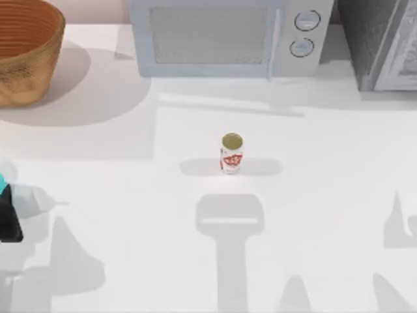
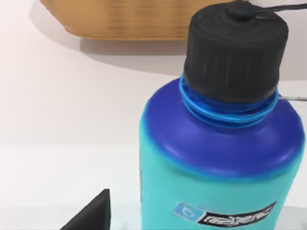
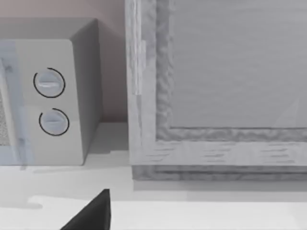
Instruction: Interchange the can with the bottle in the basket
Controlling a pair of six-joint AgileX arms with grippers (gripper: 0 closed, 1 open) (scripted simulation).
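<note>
While the can [image 1: 231,154] is standing upright mid-table, the bottle [image 2: 216,153] is sitting at the table's left edge by the left gripper [image 1: 9,218], finger state untellable; the basket [image 1: 26,49] is resting far-left beside the microwave [image 1: 228,36].

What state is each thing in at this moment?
can: upright, middle of the table, untouched.
bottle: upright, cap on, outside the basket, at the table's left edge.
basket: upright, far left; the visible part of its inside holds nothing.
microwave: door shut.
left end effector: at the bottle.
right end effector: idle, facing the grey framed box right of the microwave.
</note>
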